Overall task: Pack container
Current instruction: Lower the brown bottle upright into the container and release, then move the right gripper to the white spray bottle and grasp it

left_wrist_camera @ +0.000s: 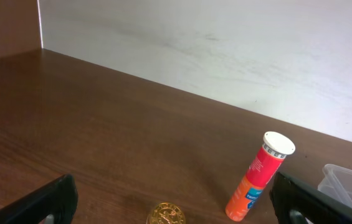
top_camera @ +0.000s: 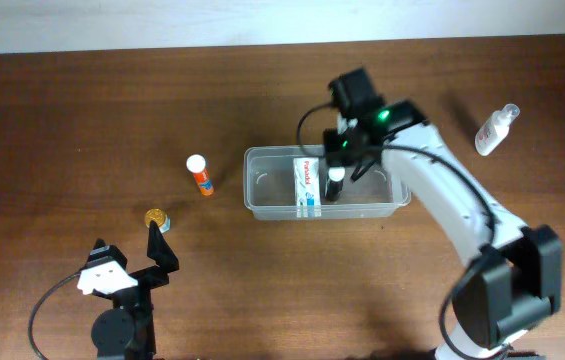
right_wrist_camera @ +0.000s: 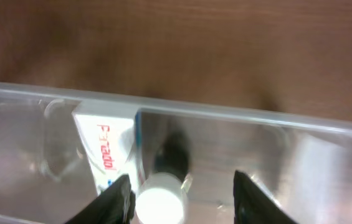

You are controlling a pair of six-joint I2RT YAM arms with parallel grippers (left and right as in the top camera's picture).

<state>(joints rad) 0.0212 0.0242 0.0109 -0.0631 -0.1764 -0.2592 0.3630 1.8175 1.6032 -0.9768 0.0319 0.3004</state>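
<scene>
The clear plastic container (top_camera: 272, 188) lies at the table's middle, also in the right wrist view (right_wrist_camera: 238, 116). Inside it lie a white medicine box (top_camera: 307, 185) (right_wrist_camera: 106, 155) and a small dark bottle with a white cap (top_camera: 335, 184) (right_wrist_camera: 160, 199). My right gripper (top_camera: 347, 160) (right_wrist_camera: 182, 188) is open above the container, the bottle below its fingers close to the left one. My left gripper (top_camera: 129, 240) (left_wrist_camera: 174, 198) is open at the front left, above the table. A gold-lidded jar (top_camera: 156, 219) (left_wrist_camera: 166, 216) sits on the table beyond its fingers.
An orange tube with a white cap (top_camera: 200, 175) (left_wrist_camera: 260, 177) lies left of the container. A white spray bottle (top_camera: 495, 130) lies at the back right. The container's corner (left_wrist_camera: 350, 183) shows at the right edge of the left wrist view.
</scene>
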